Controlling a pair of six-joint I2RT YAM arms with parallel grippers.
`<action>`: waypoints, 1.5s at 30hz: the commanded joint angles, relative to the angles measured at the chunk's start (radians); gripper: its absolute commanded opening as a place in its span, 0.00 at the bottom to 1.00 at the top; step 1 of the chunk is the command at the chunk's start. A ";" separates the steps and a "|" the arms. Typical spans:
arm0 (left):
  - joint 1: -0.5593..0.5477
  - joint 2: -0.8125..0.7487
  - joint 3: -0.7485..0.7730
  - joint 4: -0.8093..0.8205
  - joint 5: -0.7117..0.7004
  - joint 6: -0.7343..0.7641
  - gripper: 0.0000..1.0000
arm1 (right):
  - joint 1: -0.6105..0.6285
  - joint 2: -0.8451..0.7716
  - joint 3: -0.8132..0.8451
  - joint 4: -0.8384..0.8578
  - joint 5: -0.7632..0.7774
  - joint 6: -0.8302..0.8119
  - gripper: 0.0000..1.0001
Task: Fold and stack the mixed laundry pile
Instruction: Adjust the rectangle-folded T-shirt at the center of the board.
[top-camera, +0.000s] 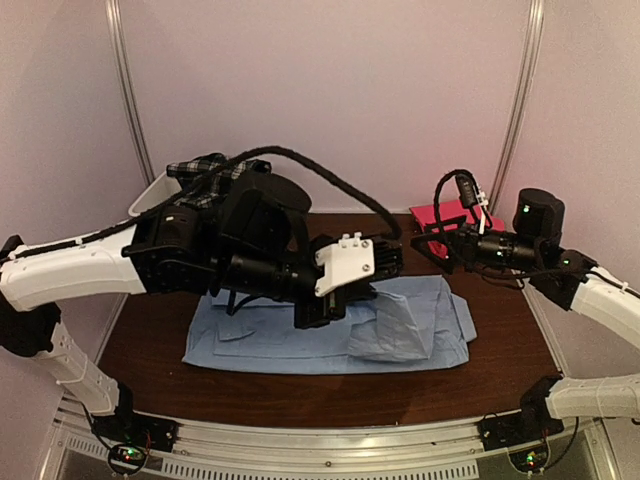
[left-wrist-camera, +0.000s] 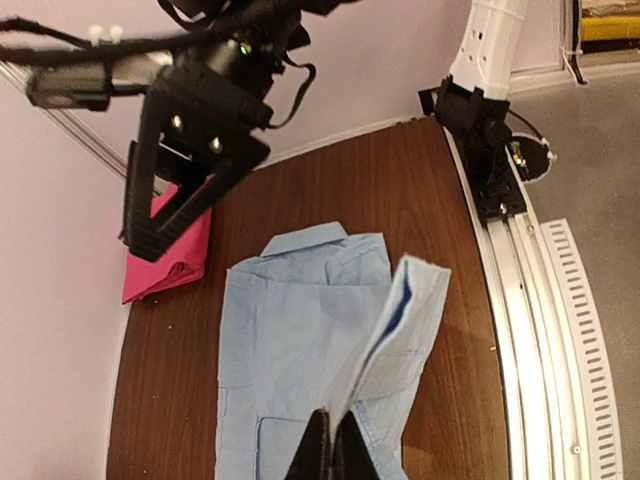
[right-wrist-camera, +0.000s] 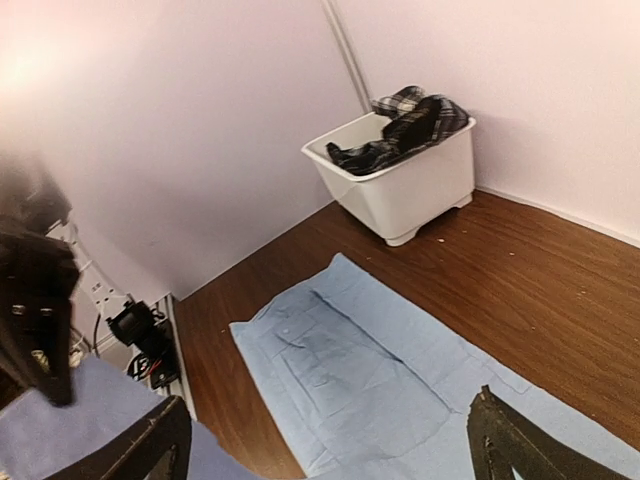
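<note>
A light blue collared shirt (top-camera: 300, 335) lies spread flat across the middle of the brown table. My left gripper (left-wrist-camera: 333, 445) is shut on a flap of this shirt (left-wrist-camera: 405, 310) and holds it raised on edge above the rest of the fabric; from above, the left gripper (top-camera: 318, 312) sits over the shirt's middle. My right gripper (top-camera: 425, 243) hovers open and empty above the shirt's right end, its fingers (right-wrist-camera: 150, 445) wide apart. A folded pink-red cloth (top-camera: 447, 214) lies at the back right. A black-and-white plaid garment (right-wrist-camera: 405, 125) hangs out of the tub.
A white plastic tub (right-wrist-camera: 400, 185) stands at the back left corner against the wall. The pink-red cloth (left-wrist-camera: 165, 255) rests beside the shirt's collar end. The arms' metal rail (top-camera: 320, 450) runs along the near table edge.
</note>
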 joint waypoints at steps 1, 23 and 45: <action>-0.023 0.053 0.203 -0.160 -0.055 -0.154 0.00 | -0.091 0.067 0.059 -0.077 0.102 -0.024 0.95; 0.044 0.169 0.219 -0.143 -0.049 -0.384 0.00 | -0.179 0.299 0.110 -0.077 0.010 -0.065 0.69; 0.563 -0.095 -0.624 0.353 -0.123 -0.916 0.00 | -0.200 0.477 0.052 0.014 -0.057 0.012 0.66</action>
